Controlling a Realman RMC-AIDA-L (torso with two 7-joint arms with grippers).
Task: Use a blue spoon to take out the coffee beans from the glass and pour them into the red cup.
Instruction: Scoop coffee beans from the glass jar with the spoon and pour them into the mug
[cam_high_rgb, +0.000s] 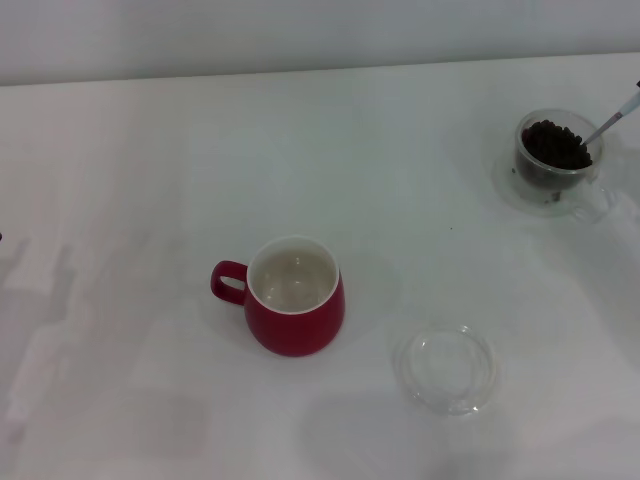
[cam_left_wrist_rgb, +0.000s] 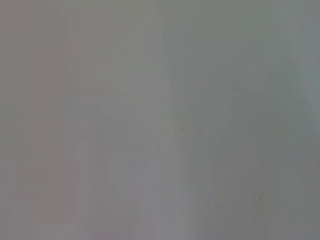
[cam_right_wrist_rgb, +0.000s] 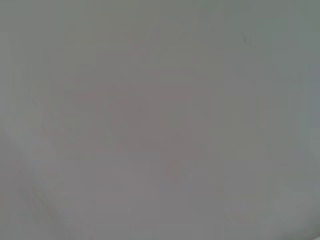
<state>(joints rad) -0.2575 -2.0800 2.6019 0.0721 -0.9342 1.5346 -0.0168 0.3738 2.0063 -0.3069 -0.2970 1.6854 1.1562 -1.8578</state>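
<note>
From the head camera I see the rounded red cup (cam_high_rgb: 296, 305) with a white inside standing upright near the middle of the white worktop (cam_high_rgb: 140, 180), its loop handle turned toward the robot's left. I see nothing inside it but the pale bottom.

Far off toward the robot's right and the back of the worktop stands the small clear thick-walled glass (cam_high_rgb: 553, 158), filled near its rim with dark brown coffee beans (cam_high_rgb: 555, 146). The glass sits on what looks like a clear saucer. The blue spoon (cam_high_rgb: 612, 122) leans in the glass, its thin metal stem slanting up and out toward the right edge of the view; its bowl is buried among the beans and most of the handle is cut off by the edge, so I can only see a pale tip.

A shallow flat clear glass dish (cam_high_rgb: 447, 367) lies on the worktop just to the right of the red cup and nearer the robot, apart from it.

Neither gripper shows in the head view, and both wrist views give me only bare pale surface, so I cannot tell the state of either gripper.
</note>
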